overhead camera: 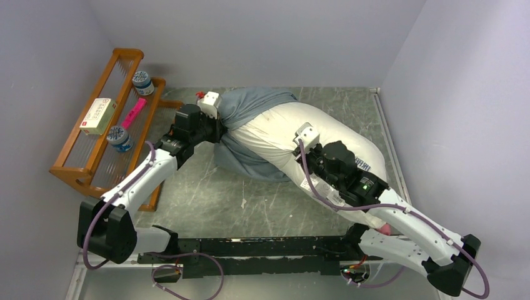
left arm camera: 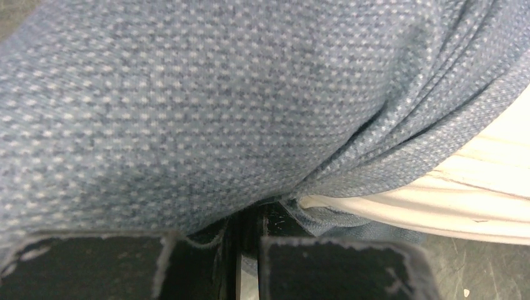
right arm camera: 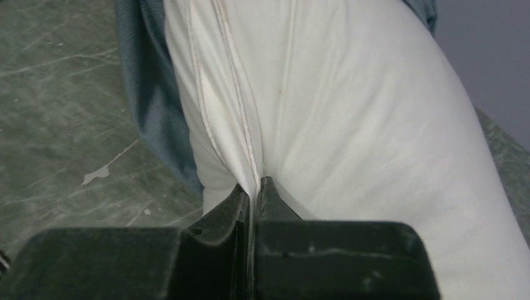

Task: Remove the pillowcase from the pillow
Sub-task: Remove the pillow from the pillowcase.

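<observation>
A: Left gripper (left arm camera: 247, 250) first. Fingers?

B: Fingers (left arm camera: 337, 269) drawn together, only a slit between them. A fold of the pillowcase (left arm camera: 187, 112) runs down into that slit: pinched. Grey-blue weave with pale dots fills most of the wrist view.

A: Anything else near the tips?

B: White pillow (left arm camera: 487, 181) at right, tucked just under the bunched cloth edge. A strip of table (left arm camera: 481, 269) in the lower right corner.

A: Right gripper (right arm camera: 253, 200)?

B: Closed as well. Fingertips (right arm camera: 225, 215) meet on a piped seam of the pillow, and the white fabric rises in ridges above the pinch. The pillowcase lies along the pillow's left side in that view, down on the table.

A: From above?

B: Pillow lies diagonally, far-left to near-right. Its near-right bulk is bare white, with dark lettering beside the right arm. The pillowcase covers the far-left end only, bunched, grey-blue side out, with a flap spilling onto the table on the near side. Left gripper meets that bunched end from the left. Right gripper sits at mid-pillow on the bare part, its arm lying across the near-right end.

A: Surroundings?

B: Wooden rack (overhead camera: 100, 150) left of the left arm. On it: one jar (overhead camera: 142, 82) at the far end, a second jar (overhead camera: 119, 139) nearer, a white box (overhead camera: 99, 115) and a pink item (overhead camera: 133, 112) between them. Plain grey walls on three sides.
</observation>
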You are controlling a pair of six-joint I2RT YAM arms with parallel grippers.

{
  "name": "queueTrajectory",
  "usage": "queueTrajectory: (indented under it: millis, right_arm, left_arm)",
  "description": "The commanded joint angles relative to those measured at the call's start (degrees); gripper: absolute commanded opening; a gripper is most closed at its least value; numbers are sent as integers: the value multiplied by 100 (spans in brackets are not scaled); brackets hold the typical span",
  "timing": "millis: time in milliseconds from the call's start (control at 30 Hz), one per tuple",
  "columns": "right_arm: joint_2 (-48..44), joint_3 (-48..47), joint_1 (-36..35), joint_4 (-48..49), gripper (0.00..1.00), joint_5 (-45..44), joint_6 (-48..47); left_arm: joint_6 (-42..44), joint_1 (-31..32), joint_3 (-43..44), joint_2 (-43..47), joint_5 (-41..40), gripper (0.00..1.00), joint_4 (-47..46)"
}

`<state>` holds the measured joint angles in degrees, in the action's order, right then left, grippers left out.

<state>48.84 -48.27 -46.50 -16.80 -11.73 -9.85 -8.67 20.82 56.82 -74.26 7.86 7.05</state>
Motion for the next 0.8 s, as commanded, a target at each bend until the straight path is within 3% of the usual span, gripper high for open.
queueTrajectory:
  millis: [0,67,233,333,467,633,767]
  right_arm:
    - [-229,-575,192,-643,1,290,20]
    - [-97,-692,194,-793,7,656,13]
    - [263,-1046,189,-837,34,1333,-20]
    - [504,-1144,194,-591,60,1669,-114]
    - [1039,-1435,184,-413,81,1946,-157]
    - [1737,-1979,98,-276,94,2097,-186]
    - [2263,-2228,-466,-39,99,1351,-554]
  left_arm:
    - [394,-610,42,-59,-1146,5,-226]
    - [404,-599,32,-71,-950,5,-248]
    - [474,-538,-8,-39,-732,5,-320]
    - [508,-476,-30,-17,-645,5,-339]
    - [557,-392,-43,-1,-592,5,-358]
    - [552,-335,-48,0,-502,5,-371]
    - [550,-315,-42,-1,-445,5,-380]
